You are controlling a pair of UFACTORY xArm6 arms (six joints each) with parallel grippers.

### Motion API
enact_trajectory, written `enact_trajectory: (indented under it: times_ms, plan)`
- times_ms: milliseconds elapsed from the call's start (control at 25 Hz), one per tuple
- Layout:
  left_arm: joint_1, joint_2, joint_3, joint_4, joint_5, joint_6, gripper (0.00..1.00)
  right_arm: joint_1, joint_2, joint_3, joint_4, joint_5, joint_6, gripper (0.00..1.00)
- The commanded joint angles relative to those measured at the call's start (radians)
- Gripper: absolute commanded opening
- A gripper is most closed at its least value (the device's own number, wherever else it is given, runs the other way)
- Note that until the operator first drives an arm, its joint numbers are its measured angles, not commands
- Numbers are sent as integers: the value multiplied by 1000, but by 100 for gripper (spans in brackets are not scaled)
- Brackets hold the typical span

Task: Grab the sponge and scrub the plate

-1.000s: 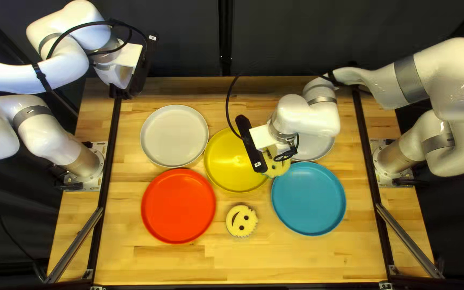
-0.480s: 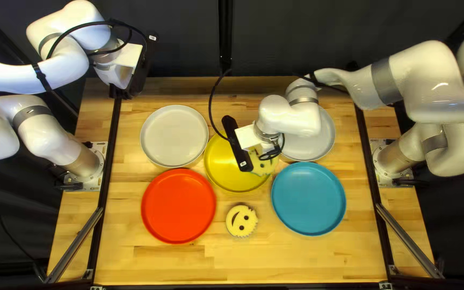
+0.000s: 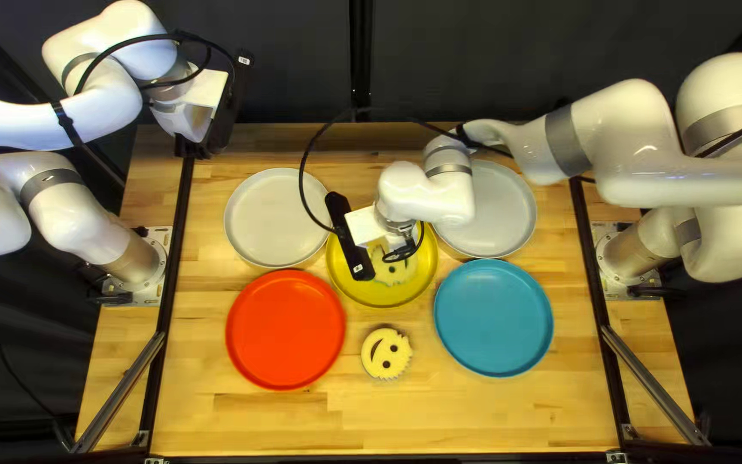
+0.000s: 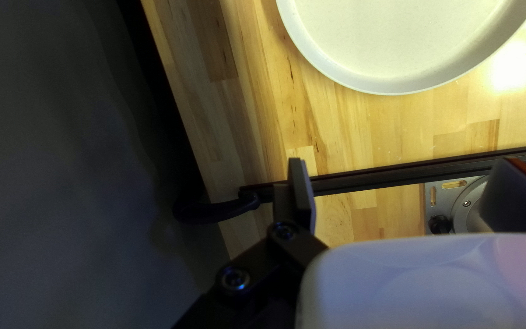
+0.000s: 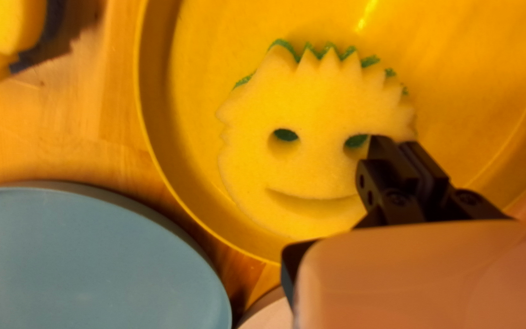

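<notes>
Top left view: right gripper [image 3: 349,236] and sponge [image 3: 398,270] over yellow plate [image 3: 377,296]. Left gripper [image 3: 222,107] up near table's far-left corner.
Left wrist view: fingers apart, pale plate [image 4: 397,42] ahead.
Right wrist view: clamped on sponge's edge by one eye; can't tell plate contact.

I see dark fabric curtain [image 3: 302,69] behind pale striped wooden counter [image 3: 474,417]; black rails [image 3: 176,245] toward both sides; glare [image 4: 512,64] on wood.

Right pincer [image 3: 350,238] and sponge [image 3: 394,273] now farther from blue plate [image 3: 493,318], over yellow plate [image 3: 380,296]
</notes>
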Motion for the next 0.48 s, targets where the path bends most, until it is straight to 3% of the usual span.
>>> enact_trajectory:
  times_ms: [40, 200, 480]
  plan:
    - [0, 0, 0, 0, 0, 0, 100, 0, -32, 45, 8, 0, -5, 0]
    - [0, 0, 0, 0, 0, 0, 100, 21, -21, 15, -3, 17, 21, 0]
    - [0, 0, 0, 0, 0, 0, 100, 36, 84, -129, -26, 37, 21, 0]
